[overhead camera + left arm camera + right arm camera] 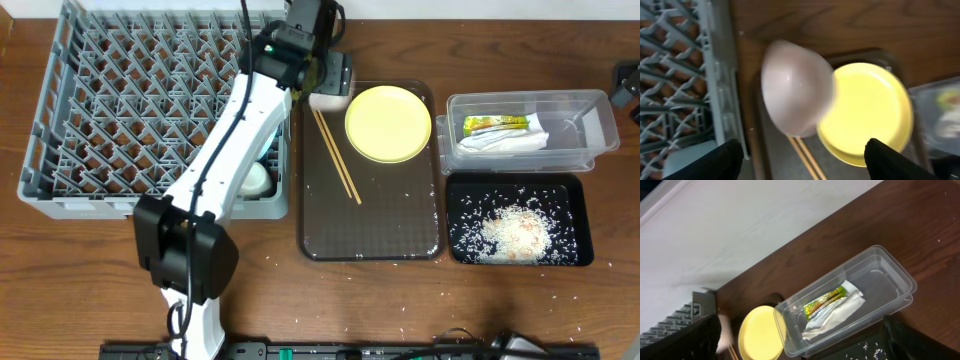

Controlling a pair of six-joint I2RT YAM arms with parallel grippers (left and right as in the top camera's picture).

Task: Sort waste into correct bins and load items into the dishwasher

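Note:
My left gripper (pixel 802 162) hangs open over the gap between the grey dishwasher rack (pixel 715 75) and the brown tray, with nothing between its fingers. Just ahead of it a white bowl (pixel 797 90) shows blurred and bottom up, free of both fingers; from overhead only a sliver of that bowl (pixel 325 100) shows under the left gripper (pixel 312 72). The yellow plate (pixel 388 122) and chopsticks (pixel 336 155) lie on the brown tray. The snack wrapper (pixel 826 300) and white paper (pixel 837 312) lie in the clear tub (pixel 890 275). Rice (pixel 515 232) covers the black tray. My right gripper (pixel 805 342) is open off to the right of the tub.
The brown serving tray (pixel 370 225) sits between the rack (pixel 120 100) and the two bins. A small white cup (pixel 256 180) and something light blue (pixel 680 157) sit in the rack's near right corner under my left arm. Stray rice grains dot the table's front.

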